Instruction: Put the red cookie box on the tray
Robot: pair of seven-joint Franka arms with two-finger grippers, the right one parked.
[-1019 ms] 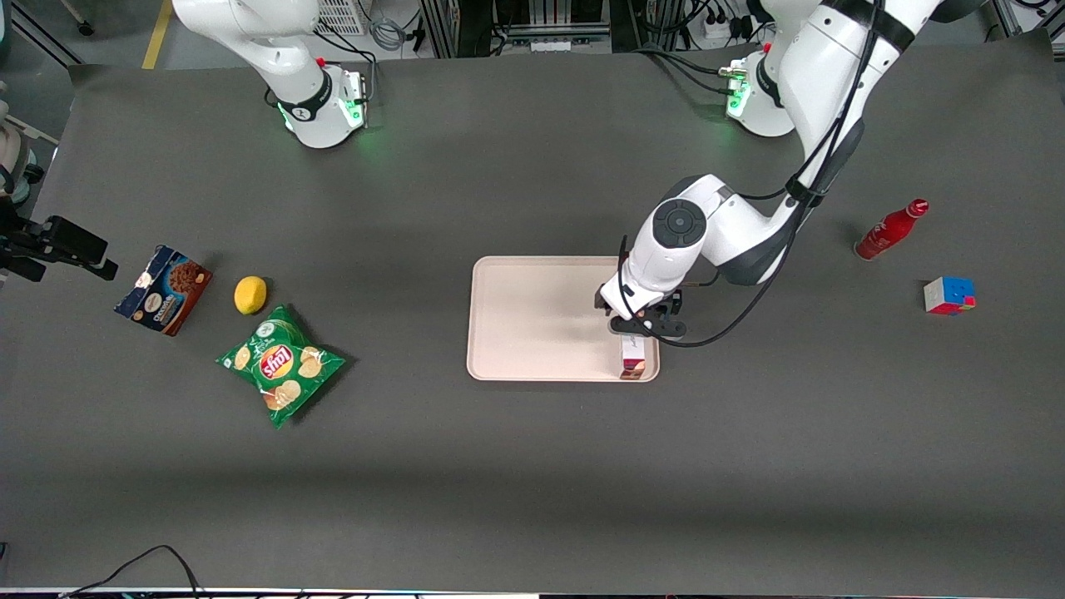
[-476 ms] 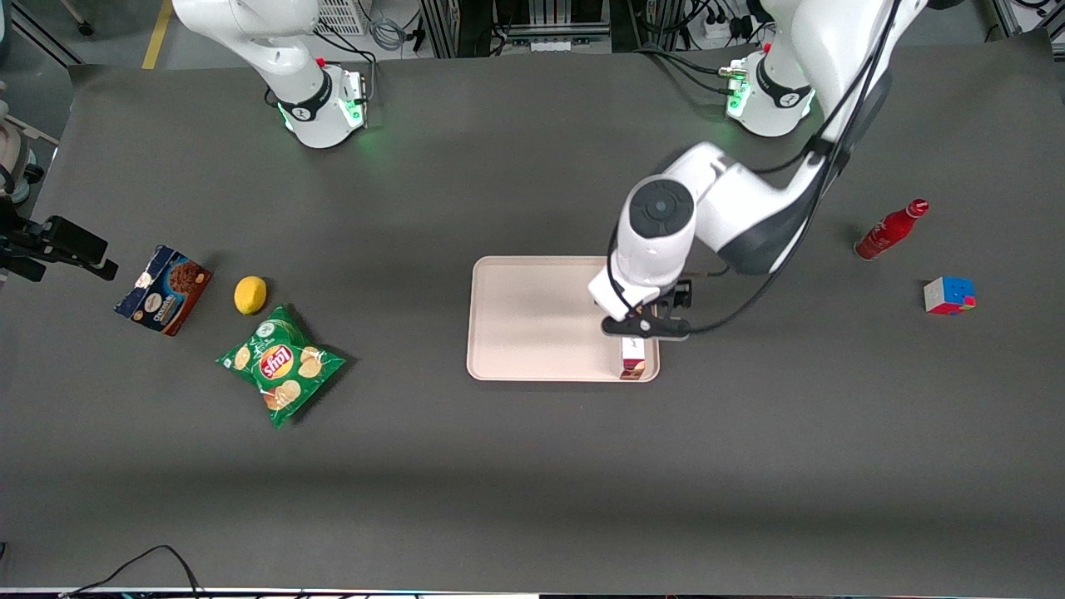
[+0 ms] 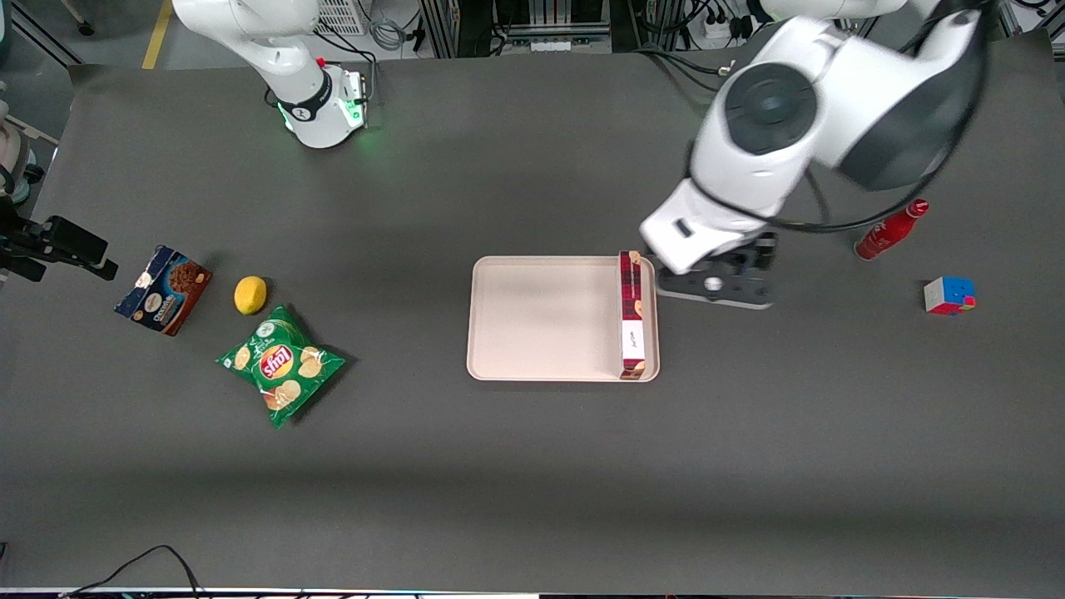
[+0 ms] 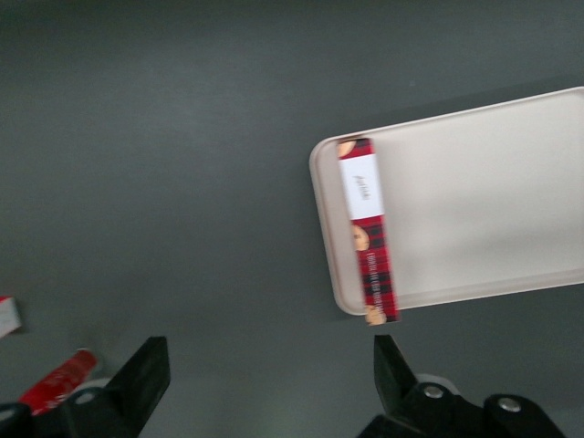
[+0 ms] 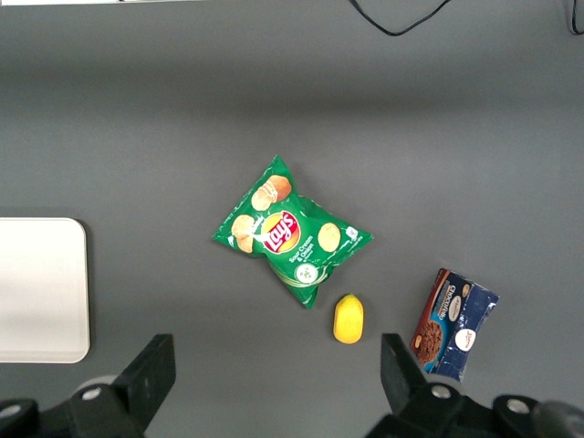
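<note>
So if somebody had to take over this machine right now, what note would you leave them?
Hand: open, holding nothing, raised above the bare table beside the tray's end nearest the working arm.
Red cookie box: lying flat inside the tray, along that same short edge.
Done: the box is on the tray and let go.
Left: nothing much, by the look of it; perhaps just park the arm.
</note>
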